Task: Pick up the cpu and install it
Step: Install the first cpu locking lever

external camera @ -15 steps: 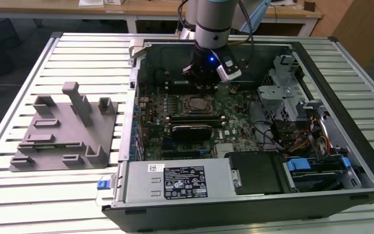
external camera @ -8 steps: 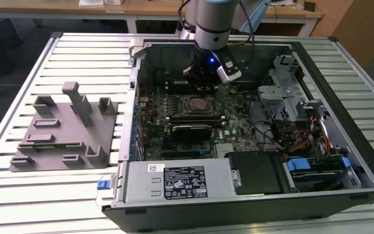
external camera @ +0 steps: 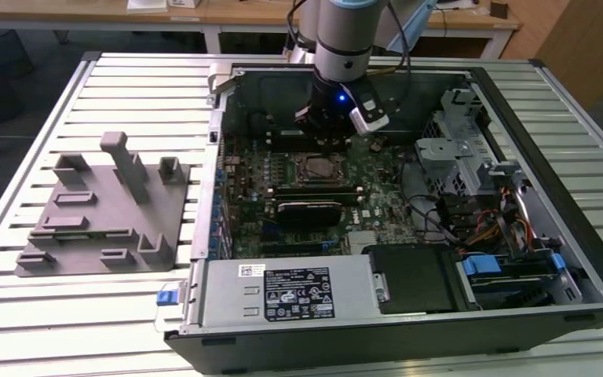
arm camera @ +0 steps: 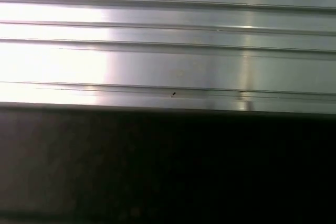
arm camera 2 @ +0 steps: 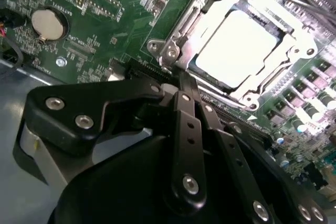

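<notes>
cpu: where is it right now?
The cpu sits in the metal-framed socket on the motherboard in the second wrist view, just beyond the gripper; a round coin cell lies off to one side.

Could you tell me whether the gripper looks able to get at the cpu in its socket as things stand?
Probably yes. The cpu lies bare in the socket, whose metal frame rings it without covering it. The gripper hangs inside the open computer case close beside it, nothing between.
</notes>
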Action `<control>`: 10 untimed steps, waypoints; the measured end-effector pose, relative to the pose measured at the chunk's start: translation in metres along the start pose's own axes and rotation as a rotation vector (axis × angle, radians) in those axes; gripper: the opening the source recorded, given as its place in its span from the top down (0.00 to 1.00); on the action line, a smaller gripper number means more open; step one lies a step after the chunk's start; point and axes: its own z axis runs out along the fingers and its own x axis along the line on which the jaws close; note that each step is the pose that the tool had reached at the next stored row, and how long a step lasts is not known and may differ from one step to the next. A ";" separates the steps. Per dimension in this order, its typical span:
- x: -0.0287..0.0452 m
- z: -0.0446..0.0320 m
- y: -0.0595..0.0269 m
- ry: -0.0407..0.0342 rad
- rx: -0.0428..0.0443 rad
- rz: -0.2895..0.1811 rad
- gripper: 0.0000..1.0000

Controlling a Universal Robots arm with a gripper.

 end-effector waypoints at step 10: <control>0.0000 -0.0098 0.0004 0.0005 0.0011 0.000 0.89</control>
